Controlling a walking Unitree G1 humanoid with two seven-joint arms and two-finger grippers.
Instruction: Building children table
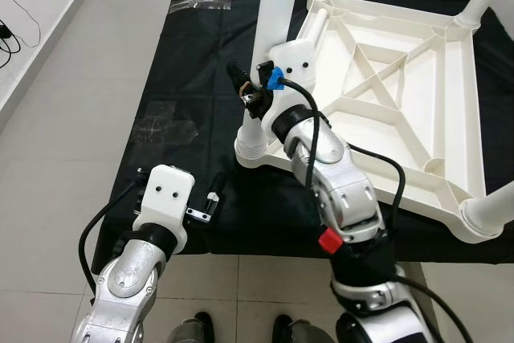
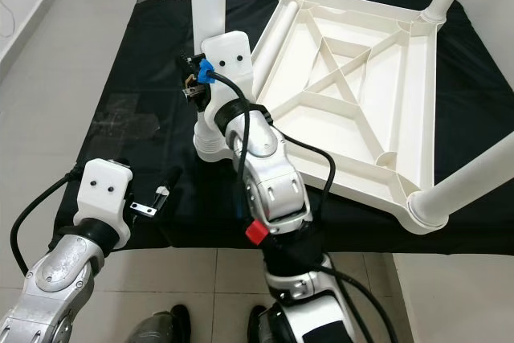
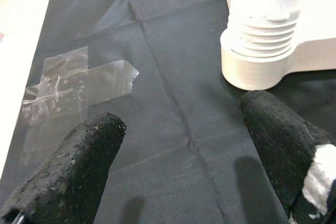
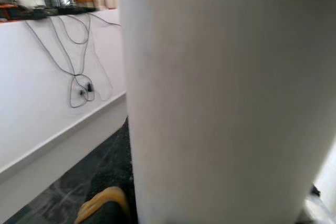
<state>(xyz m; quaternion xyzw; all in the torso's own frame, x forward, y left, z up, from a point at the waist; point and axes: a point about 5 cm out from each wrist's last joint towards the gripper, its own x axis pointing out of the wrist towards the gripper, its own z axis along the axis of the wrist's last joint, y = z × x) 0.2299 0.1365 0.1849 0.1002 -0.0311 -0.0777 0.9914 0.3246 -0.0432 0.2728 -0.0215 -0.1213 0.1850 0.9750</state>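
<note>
The white table top (image 1: 418,110) lay upside down on the black cloth (image 1: 177,78), ribbed underside facing up. At its near-left corner, a white leg (image 1: 277,14) stood upright in its threaded socket (image 1: 250,146), long axis vertical. The right gripper (image 1: 245,86) was closed around this leg just above the socket. The left gripper (image 3: 178,145) hovered near the cloth beside the socket, fingers (image 3: 79,166) spread wide, holding nothing.
</note>
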